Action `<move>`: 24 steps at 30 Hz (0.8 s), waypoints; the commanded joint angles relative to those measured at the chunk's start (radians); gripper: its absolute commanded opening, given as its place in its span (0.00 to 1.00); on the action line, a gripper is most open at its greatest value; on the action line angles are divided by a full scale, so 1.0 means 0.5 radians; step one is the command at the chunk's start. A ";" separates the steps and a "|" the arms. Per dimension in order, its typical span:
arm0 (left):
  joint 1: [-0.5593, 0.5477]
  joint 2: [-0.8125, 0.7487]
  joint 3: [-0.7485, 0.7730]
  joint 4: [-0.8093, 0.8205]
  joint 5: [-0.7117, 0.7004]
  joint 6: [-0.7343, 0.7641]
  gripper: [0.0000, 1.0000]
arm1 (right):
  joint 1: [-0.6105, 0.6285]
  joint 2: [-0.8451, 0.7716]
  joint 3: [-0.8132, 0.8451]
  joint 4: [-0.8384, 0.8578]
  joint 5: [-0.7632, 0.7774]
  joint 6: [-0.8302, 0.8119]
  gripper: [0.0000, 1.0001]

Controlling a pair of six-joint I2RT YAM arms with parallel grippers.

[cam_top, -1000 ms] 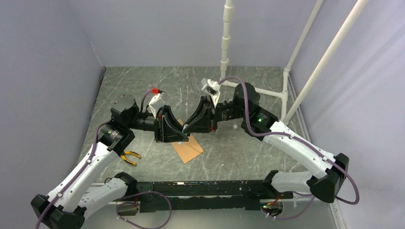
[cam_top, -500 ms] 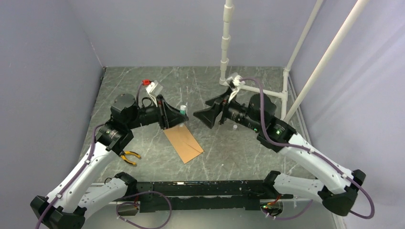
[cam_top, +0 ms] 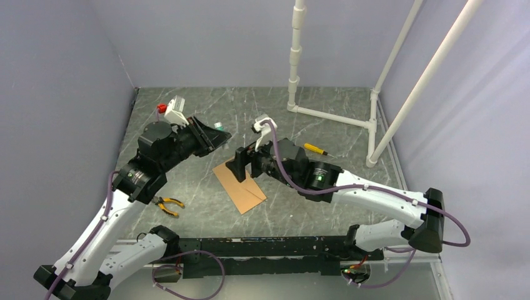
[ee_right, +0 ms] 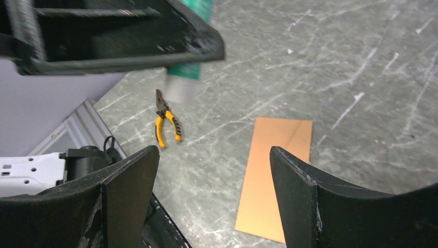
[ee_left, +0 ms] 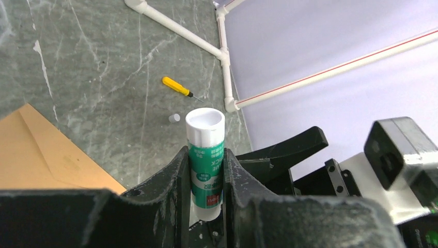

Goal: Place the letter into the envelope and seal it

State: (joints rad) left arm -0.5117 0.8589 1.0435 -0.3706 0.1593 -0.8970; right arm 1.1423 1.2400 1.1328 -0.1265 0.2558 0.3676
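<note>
The brown envelope [cam_top: 242, 187] lies flat on the marble table, with a diagonal seam showing in the right wrist view [ee_right: 276, 178]. Its corner shows in the left wrist view [ee_left: 31, 150]. The letter is out of view. My left gripper [cam_top: 211, 134] hangs above the table behind the envelope, shut on a green-and-white glue stick [ee_left: 205, 135] that stands upright between its fingers [ee_left: 181, 170]. My right gripper [cam_top: 244, 166] hovers over the envelope's far end. Its jaws stand wide open with nothing between them [ee_right: 212, 181].
Yellow-handled pliers [cam_top: 169, 203] lie left of the envelope. A yellow screwdriver [cam_top: 314, 149] and a small white cap [ee_left: 174, 118] lie to the right. A white pipe frame [cam_top: 331, 117] stands at the back right. Grey walls enclose the table.
My right gripper opened, drew away from the glue stick and swung down over the envelope's far end. The left gripper carried the glue stick back and slightly to the left.
</note>
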 commanded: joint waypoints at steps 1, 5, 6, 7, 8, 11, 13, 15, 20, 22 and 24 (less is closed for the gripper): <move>0.005 0.011 0.042 -0.052 0.001 -0.195 0.02 | 0.047 0.059 0.212 0.219 0.088 -0.094 0.81; 0.005 0.001 0.018 -0.046 0.043 -0.243 0.02 | 0.059 0.097 0.228 0.337 0.137 -0.102 0.77; 0.005 -0.002 0.015 -0.039 0.059 -0.248 0.02 | 0.058 0.106 0.234 0.348 0.144 -0.104 0.76; 0.005 -0.007 0.012 -0.029 0.078 -0.258 0.03 | 0.058 0.115 0.240 0.356 0.145 -0.118 0.73; 0.005 -0.009 0.009 -0.023 0.089 -0.269 0.03 | 0.057 0.125 0.254 0.354 0.147 -0.128 0.70; 0.005 -0.021 0.004 0.006 0.128 -0.290 0.02 | 0.059 0.180 0.314 0.307 0.160 -0.149 0.63; 0.005 -0.024 0.011 0.003 0.145 -0.302 0.02 | 0.059 0.208 0.347 0.280 0.168 -0.162 0.59; 0.007 -0.029 0.014 0.007 0.162 -0.308 0.02 | 0.057 0.224 0.357 0.282 0.177 -0.161 0.49; 0.005 -0.050 0.033 -0.022 0.172 -0.311 0.04 | 0.058 0.249 0.402 0.198 0.181 -0.180 0.19; 0.007 -0.055 0.055 -0.043 0.176 -0.298 0.10 | 0.058 0.242 0.404 0.167 0.141 -0.205 0.08; 0.005 -0.053 0.094 -0.082 0.184 -0.273 0.24 | 0.056 0.214 0.384 0.150 0.113 -0.256 0.00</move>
State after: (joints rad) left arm -0.5045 0.8520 1.0466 -0.3893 0.2016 -1.0355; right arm 1.1740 1.3647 1.2861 -0.0532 0.3206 0.2947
